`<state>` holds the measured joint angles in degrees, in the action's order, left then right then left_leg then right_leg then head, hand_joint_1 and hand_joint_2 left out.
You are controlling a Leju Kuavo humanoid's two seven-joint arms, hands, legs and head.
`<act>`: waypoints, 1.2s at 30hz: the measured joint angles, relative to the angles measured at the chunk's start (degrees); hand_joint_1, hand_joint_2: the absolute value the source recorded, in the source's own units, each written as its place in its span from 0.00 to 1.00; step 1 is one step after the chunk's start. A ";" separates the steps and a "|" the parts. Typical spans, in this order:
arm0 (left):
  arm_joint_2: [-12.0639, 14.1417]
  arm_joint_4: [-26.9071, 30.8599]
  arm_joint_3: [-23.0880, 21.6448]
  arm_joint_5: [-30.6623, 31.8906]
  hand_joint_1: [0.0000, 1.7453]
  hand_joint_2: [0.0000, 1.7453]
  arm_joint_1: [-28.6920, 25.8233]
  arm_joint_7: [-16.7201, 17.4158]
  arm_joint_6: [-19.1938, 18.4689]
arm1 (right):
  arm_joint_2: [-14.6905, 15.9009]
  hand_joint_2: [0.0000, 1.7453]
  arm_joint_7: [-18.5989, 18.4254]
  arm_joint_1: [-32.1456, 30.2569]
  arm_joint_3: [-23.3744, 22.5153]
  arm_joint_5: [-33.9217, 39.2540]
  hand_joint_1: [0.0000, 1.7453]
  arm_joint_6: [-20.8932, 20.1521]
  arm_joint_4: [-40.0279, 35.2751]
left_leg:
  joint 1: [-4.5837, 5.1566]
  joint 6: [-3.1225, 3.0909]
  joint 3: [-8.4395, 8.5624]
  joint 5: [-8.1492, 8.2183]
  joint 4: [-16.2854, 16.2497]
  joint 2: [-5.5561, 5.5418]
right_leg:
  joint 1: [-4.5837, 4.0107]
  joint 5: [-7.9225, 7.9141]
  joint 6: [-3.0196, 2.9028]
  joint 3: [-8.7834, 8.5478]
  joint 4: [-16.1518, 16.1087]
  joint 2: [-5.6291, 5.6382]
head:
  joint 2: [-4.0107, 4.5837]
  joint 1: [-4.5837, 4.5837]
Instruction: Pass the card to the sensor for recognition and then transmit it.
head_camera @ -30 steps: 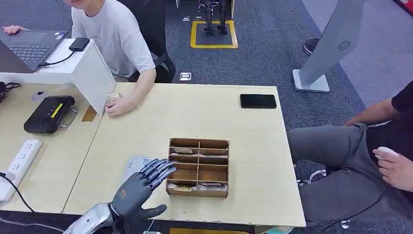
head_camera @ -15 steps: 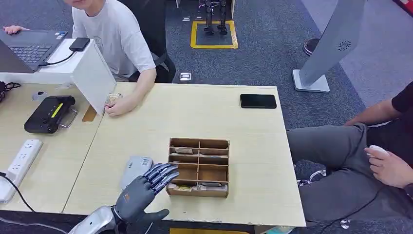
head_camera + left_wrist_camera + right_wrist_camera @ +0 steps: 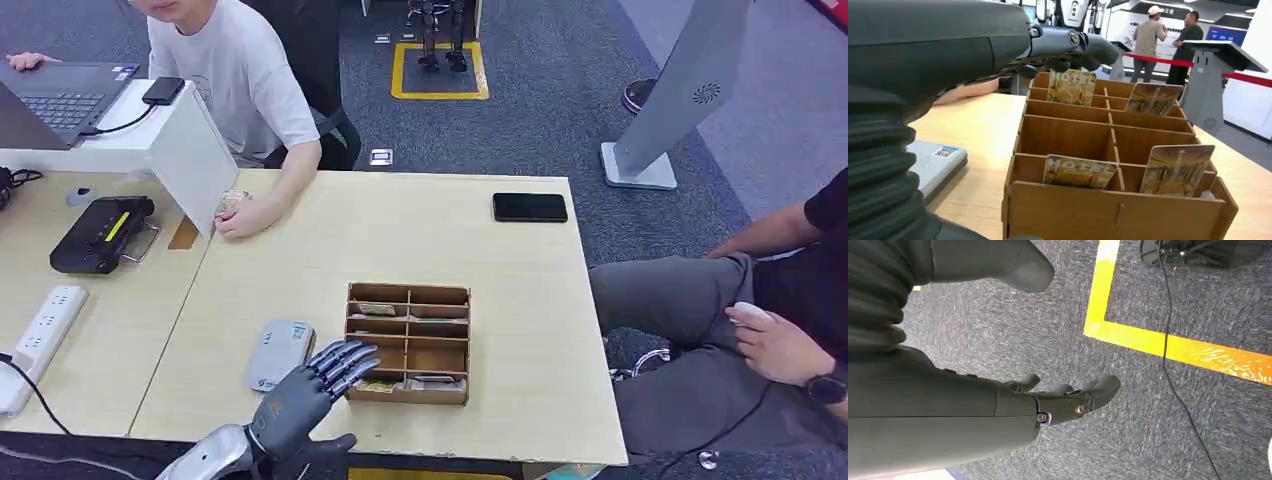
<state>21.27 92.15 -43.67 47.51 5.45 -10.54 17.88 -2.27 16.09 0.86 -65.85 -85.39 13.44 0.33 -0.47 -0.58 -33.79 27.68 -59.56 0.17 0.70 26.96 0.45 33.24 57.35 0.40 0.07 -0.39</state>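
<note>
A wooden divided box (image 3: 408, 343) stands near the table's front edge, with hotel cards upright in several compartments (image 3: 1079, 171). A grey flat sensor (image 3: 280, 353) lies on the table just left of the box. My left hand (image 3: 308, 393) hovers open at the box's front left corner, fingers (image 3: 1083, 44) stretched over the near compartments, holding nothing. My right hand (image 3: 1058, 400) hangs over the carpet with fingers loosely extended and nothing in it.
A black phone (image 3: 529, 207) lies at the far right of the table. A person in a white shirt rests a hand (image 3: 240, 215) on the far left edge. Another person sits at the right (image 3: 780, 300). A black device (image 3: 101, 233) and power strip (image 3: 40, 330) occupy the left desk.
My left hand has drawn back toward the table's front edge and shifted right, uncovering the grey sensor. The seated person's hand at the right moved left.
</note>
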 joint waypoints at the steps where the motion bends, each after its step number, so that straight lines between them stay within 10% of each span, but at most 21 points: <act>1: -0.36 -0.33 0.00 0.20 0.00 1.00 0.09 0.33 0.29 | 0.00 1.00 -0.11 0.00 0.02 0.02 0.00 0.04 0.00 | 0.00 0.00 0.00 0.00 0.00 0.00 | 0.00 0.00 0.00 0.00 0.00 0.00 | 0.00 -0.02; 36: -3.57 -6.10 0.00 -0.89 0.00 1.00 0.67 0.83 2.39 | -2.40 1.00 -1.51 0.42 0.02 0.20 0.00 2.69 0.02 | -0.01 0.00 -0.01 0.00 0.01 0.00 | -0.01 0.00 0.00 -0.01 0.00 -0.02 | 0.00 0.00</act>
<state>17.70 86.05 -43.67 46.62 6.12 -9.70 20.26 -4.68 14.58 1.28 -65.83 -85.20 16.13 0.35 -0.47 -0.58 -33.80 27.68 -59.56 0.16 0.70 26.96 0.44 33.23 57.35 0.39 0.07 -0.39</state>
